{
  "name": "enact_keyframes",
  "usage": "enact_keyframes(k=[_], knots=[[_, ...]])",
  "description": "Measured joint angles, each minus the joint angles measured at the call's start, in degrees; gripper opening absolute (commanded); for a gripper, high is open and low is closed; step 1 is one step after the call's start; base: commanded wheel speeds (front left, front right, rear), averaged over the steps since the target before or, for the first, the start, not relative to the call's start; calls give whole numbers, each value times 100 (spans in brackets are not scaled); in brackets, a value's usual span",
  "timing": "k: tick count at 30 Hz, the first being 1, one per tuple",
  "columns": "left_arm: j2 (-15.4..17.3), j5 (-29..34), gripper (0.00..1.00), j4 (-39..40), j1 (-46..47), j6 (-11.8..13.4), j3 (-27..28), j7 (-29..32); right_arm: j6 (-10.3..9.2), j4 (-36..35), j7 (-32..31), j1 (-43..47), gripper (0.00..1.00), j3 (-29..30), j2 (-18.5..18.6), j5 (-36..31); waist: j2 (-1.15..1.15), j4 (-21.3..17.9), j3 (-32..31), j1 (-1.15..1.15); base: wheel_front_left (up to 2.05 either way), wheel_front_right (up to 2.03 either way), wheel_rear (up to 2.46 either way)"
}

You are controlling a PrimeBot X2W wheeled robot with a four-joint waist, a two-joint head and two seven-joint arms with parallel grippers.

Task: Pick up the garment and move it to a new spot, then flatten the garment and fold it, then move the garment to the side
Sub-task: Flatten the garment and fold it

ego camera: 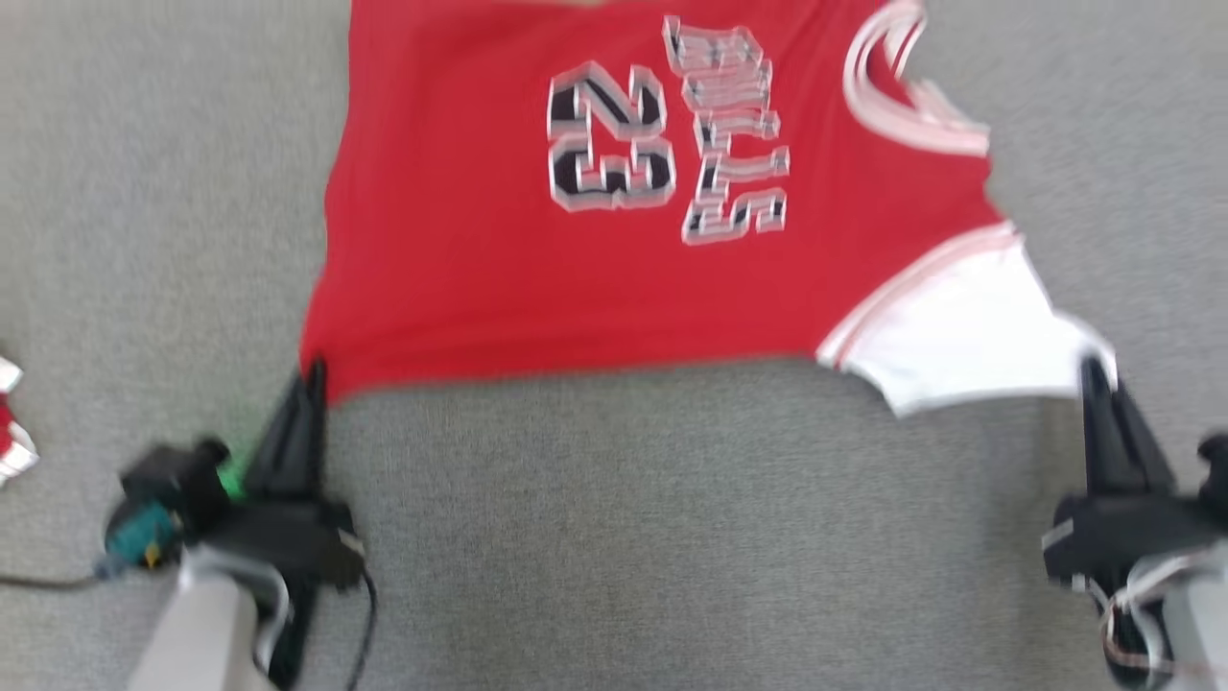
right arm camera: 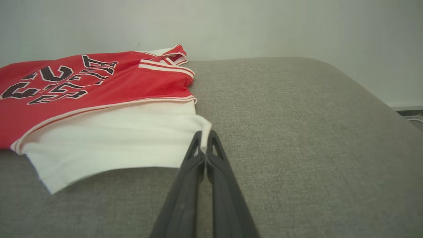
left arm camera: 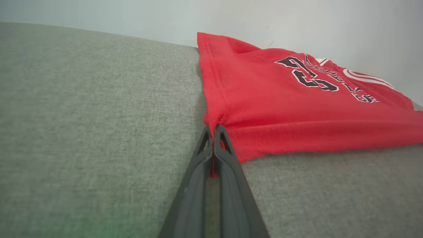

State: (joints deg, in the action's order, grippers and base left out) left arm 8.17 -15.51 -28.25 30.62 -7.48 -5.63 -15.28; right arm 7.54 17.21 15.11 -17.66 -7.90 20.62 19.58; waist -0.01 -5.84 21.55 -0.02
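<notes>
The garment (ego camera: pixel 624 269) is a red jersey with black-and-white lettering, a white-trimmed collar and a white sleeve, spread across a grey fabric surface (ego camera: pixel 614 518). My left gripper (ego camera: pixel 312 376) is shut on the garment's near left red corner (left arm camera: pixel 218 122); in the left wrist view (left arm camera: pixel 213 130) a pinch of red cloth shows between the fingers. My right gripper (ego camera: pixel 1094 369) is shut on the tip of the white sleeve (right arm camera: pixel 138 138); in the right wrist view (right arm camera: pixel 205 135) white cloth runs between the closed fingers. The garment's far edge runs out of the head view.
A small red-and-white piece of cloth (ego camera: pixel 11 432) lies at the far left edge of the grey surface. A pale wall (right arm camera: pixel 264 26) rises behind the surface. The surface's right edge curves down near a floor strip (right arm camera: pixel 409 114).
</notes>
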Motion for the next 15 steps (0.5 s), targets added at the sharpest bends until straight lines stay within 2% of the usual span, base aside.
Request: enact_keyframes(k=[15], knots=[[-489,42,0,-98,-1820,-24,417,10,8,391,-1,1284,0,316,-134,-56,0,-106,-1251,1,0,0,0]])
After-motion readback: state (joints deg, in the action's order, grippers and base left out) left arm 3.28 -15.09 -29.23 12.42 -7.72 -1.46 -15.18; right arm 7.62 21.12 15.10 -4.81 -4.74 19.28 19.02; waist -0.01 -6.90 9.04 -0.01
